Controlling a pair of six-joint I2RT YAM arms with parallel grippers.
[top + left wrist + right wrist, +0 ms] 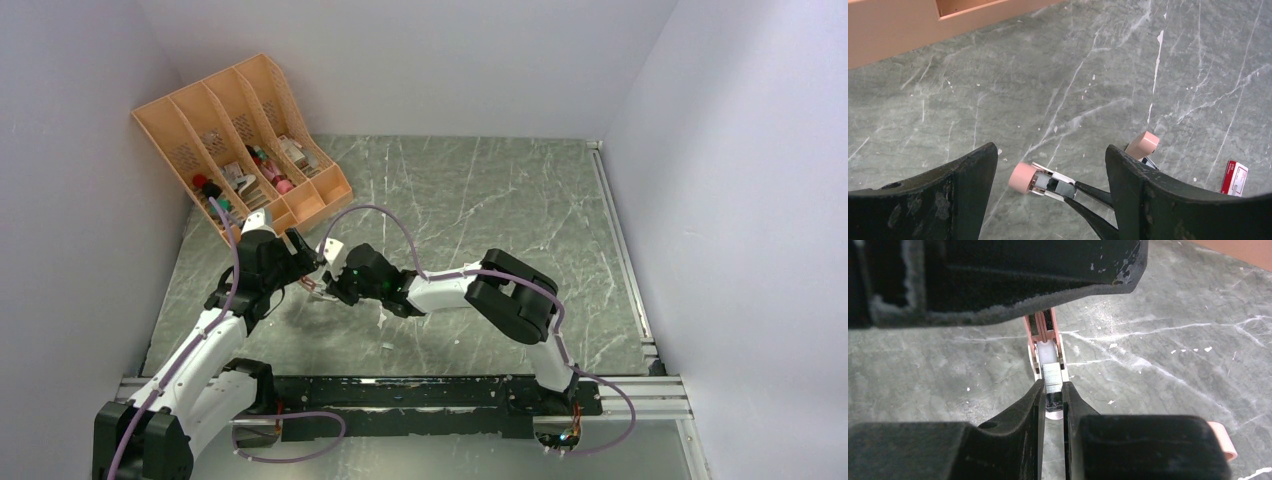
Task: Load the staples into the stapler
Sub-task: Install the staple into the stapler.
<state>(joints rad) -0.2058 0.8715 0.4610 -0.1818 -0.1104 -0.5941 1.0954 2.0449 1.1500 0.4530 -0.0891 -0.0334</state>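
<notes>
Right wrist view: the right fingers (1023, 412) are pinched on a strip of staples (1052, 376) lying in the channel of the open pink stapler (1023, 178). The left fingers (963, 187) stand spread wide on either side of it over the table (1073, 75), grasping nothing. The red-and-white box (1234, 178) lies nearby.

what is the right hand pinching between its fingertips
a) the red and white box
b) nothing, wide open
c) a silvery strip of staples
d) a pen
c: the right wrist view shows the right hand closed on a ribbed silvery strip of staples at the channel of the open pink stapler.
</notes>
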